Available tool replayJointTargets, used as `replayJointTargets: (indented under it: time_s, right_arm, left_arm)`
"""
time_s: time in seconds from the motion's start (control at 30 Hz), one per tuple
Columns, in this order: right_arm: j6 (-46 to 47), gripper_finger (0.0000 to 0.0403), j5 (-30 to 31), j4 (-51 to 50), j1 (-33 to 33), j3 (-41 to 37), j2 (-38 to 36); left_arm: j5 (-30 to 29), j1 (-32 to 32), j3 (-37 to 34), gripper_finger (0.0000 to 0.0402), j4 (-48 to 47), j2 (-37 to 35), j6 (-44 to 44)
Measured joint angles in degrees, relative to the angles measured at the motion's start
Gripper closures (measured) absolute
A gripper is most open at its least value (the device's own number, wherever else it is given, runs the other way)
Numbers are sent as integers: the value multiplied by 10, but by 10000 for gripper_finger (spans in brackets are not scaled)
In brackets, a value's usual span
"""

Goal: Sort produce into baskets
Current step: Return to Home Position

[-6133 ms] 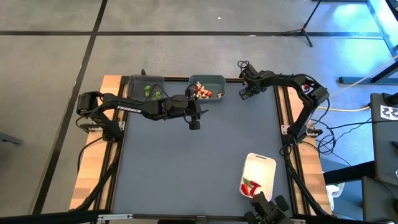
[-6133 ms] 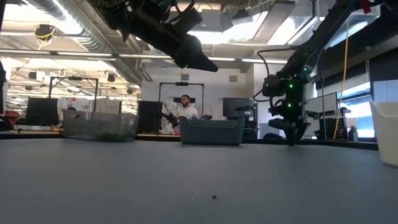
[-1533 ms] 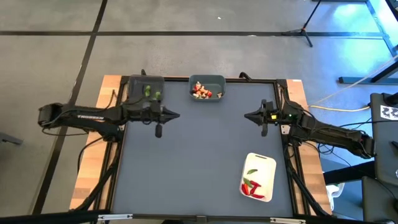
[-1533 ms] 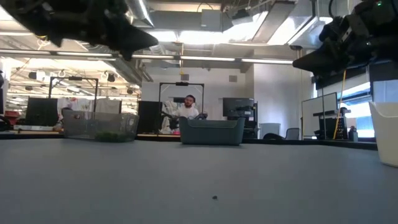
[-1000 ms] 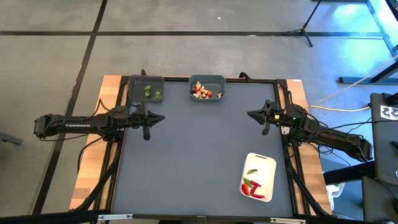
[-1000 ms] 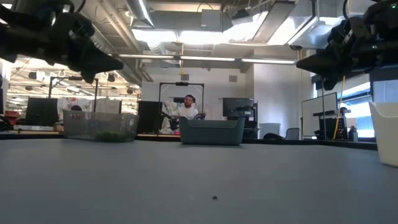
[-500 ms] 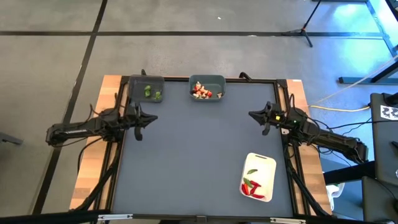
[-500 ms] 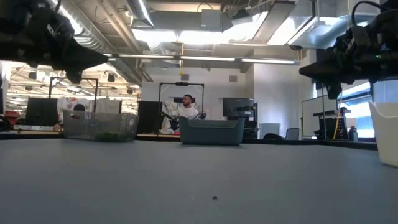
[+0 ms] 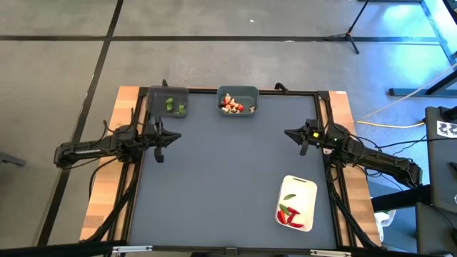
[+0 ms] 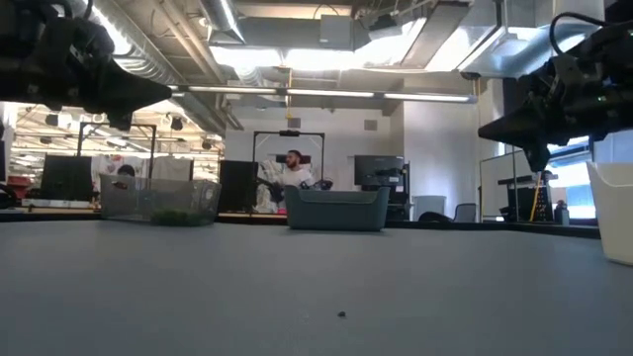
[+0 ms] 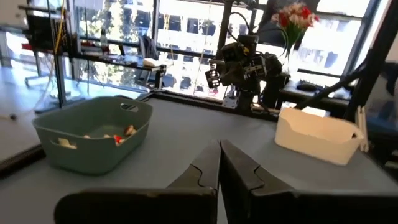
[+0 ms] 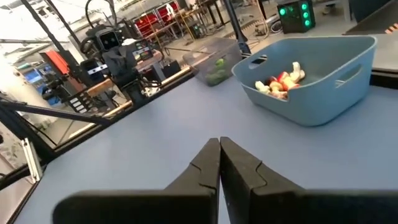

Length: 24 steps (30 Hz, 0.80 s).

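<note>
Two arms are hanging over the table [image 9: 228, 178], one on each side of the grey-teal bin [image 9: 248, 93]. That bin is sitting mid-way along the far edge, with its long axis running along the edge.

The left gripper [image 9: 171, 135] is hovering left of the teal bin and nearer the camera side, fingers pressed together and holding nothing. It's pointing across the table toward the other arm. The right gripper [image 9: 290, 133] is mirroring it on the teal bin's right, also pinched tight and empty, pointing back the other way.

The white tray [image 9: 303, 184] is lying well apart from the teal bin, toward the near right. Its long axis is running roughly crosswise to the bin's, with one short end aimed back at the far edge. The low view is cutting it off at the frame edge.

The dark grey bin [image 9: 153, 107] is sitting just left of the teal bin, not touching it.

Red chilies [image 9: 288, 215] are bunching at the tray's near end, plus two greenish pieces I can't make out. The pale and red pieces [image 9: 232, 106] are piling up in the teal bin. The bin's wall is hiding them in the low view. The green bits [image 9: 173, 106] are lying in the dark grey bin. There are a few of them.

A person [image 10: 290, 178] is sitting in the room behind the teal bin.
</note>
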Motion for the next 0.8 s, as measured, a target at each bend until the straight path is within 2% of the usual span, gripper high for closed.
replayJointTargets:
  time_s: [0.13,0.8]
  right_arm:
    - [-15,388,-5,3,0,0,0]
    - [-17,388,-5,1,0,-1,2]
  left_arm:
    - [0,0,0,398,0,0,27]
    - [1,0,0,387,0,0,25]
